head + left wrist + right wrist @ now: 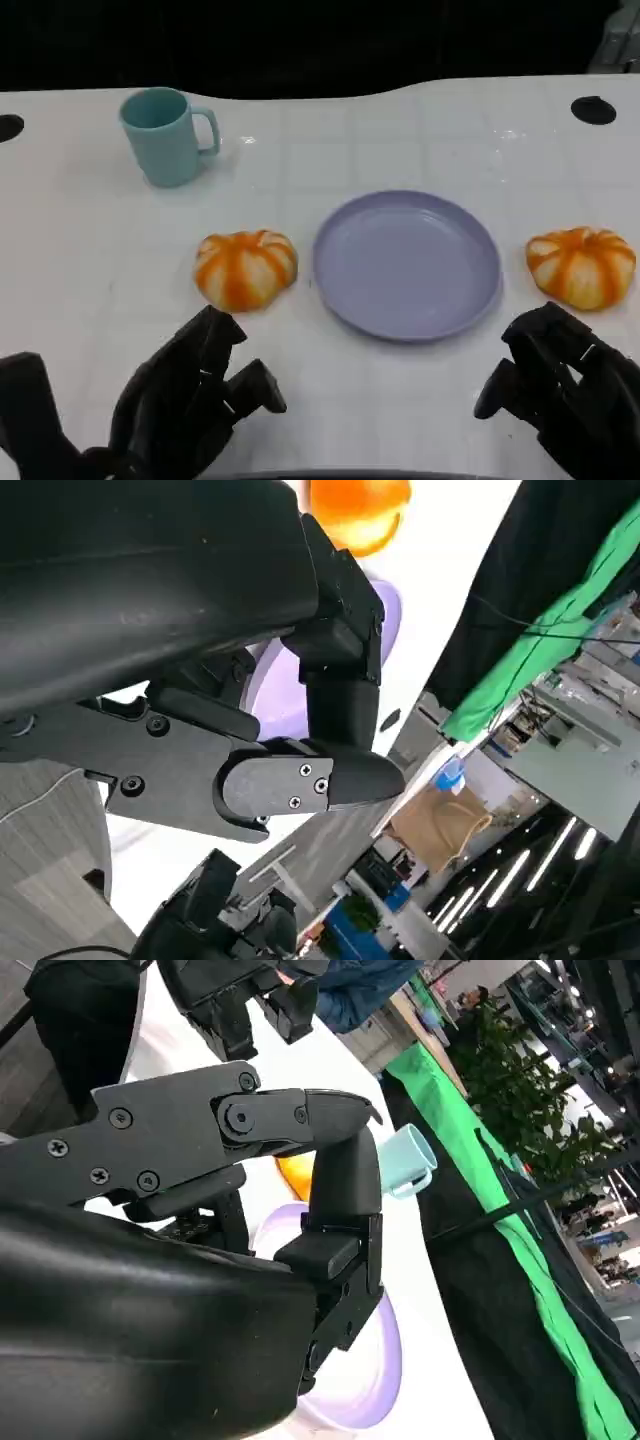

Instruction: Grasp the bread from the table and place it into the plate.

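Bread (246,268): one orange-and-white striped roll lies on the white table (420,130) just beside the left rim of the purple plate (406,263); a second roll (581,265) of the same kind lies near the plate's right rim, a little apart from it. The plate holds nothing, so the task appears to be at its first step, the approach, with no grasp made.

The left robot hand (190,395) sits at the near table edge, just short of the left roll, holding nothing, with its fingers bent loosely and apart. The right robot hand (565,385) sits likewise just short of the right roll, also holding nothing (its fingers look partly curled).

A teal mug (166,135) stands at the far left, well apart from both rolls and out of the working path.

Next move, as judged: advance one robot hand forward over its nearest roll, spread the fingers around the roll's rounded sides, then close. The roll looks soft, so light pressure is advisable. The carry to the plate is short and sideways.
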`<action>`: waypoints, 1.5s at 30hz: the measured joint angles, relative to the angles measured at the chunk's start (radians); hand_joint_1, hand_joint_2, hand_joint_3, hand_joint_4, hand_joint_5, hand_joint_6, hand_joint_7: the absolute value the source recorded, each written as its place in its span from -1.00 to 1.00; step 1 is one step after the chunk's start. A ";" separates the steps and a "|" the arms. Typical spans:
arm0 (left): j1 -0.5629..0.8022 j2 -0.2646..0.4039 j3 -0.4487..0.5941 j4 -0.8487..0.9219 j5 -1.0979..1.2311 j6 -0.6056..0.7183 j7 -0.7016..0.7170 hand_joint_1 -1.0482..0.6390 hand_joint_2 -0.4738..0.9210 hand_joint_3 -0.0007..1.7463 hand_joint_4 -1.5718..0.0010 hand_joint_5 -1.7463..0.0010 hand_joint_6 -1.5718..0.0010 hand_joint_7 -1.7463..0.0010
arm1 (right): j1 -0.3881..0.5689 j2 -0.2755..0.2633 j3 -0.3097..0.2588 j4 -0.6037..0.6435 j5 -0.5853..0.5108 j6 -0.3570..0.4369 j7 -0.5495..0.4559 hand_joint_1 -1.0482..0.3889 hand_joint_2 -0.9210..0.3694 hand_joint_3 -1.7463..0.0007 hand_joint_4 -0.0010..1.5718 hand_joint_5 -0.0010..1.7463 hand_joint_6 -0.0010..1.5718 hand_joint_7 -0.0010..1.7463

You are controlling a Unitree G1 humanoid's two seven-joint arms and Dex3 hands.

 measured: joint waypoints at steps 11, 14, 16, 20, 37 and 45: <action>-0.040 0.070 -0.063 0.044 0.181 -0.208 -0.106 -0.45 1.00 -0.71 0.40 -0.81 0.44 -0.27 | -0.011 0.007 0.004 0.003 -0.002 0.000 0.000 -0.28 -1.00 0.72 -0.19 1.00 -0.34 0.80; -0.050 0.079 -0.089 0.072 0.268 -0.310 -0.116 -0.33 1.00 -0.87 0.40 -0.43 0.42 0.26 | -0.016 0.007 0.005 0.006 -0.004 -0.001 0.000 -0.28 -1.00 0.68 -0.19 1.00 -0.37 0.83; -0.071 0.092 -0.105 0.092 0.342 -0.405 -0.116 -0.31 0.98 -0.91 0.46 -0.34 0.44 0.38 | -0.022 0.008 0.006 0.013 -0.008 -0.001 0.001 -0.28 -1.00 0.68 -0.18 1.00 -0.38 0.83; -0.113 0.122 -0.122 0.119 0.462 -0.537 -0.113 -0.33 0.98 -0.97 0.59 -0.19 0.44 0.62 | -0.035 0.015 0.006 0.018 -0.012 -0.001 0.000 -0.28 -1.00 0.69 -0.19 1.00 -0.39 0.84; -0.348 0.385 -0.283 0.106 1.251 -0.582 0.070 -0.21 0.82 -1.00 1.00 0.30 0.59 0.99 | -0.046 0.017 0.004 0.032 -0.020 -0.003 -0.001 -0.27 -1.00 0.68 -0.19 1.00 -0.40 0.86; -0.438 0.427 -0.407 0.110 1.510 -0.441 0.037 -0.21 0.77 -1.00 1.00 0.54 0.61 1.00 | -0.044 0.017 0.004 0.032 -0.019 -0.003 0.000 -0.27 -1.00 0.68 -0.19 1.00 -0.40 0.86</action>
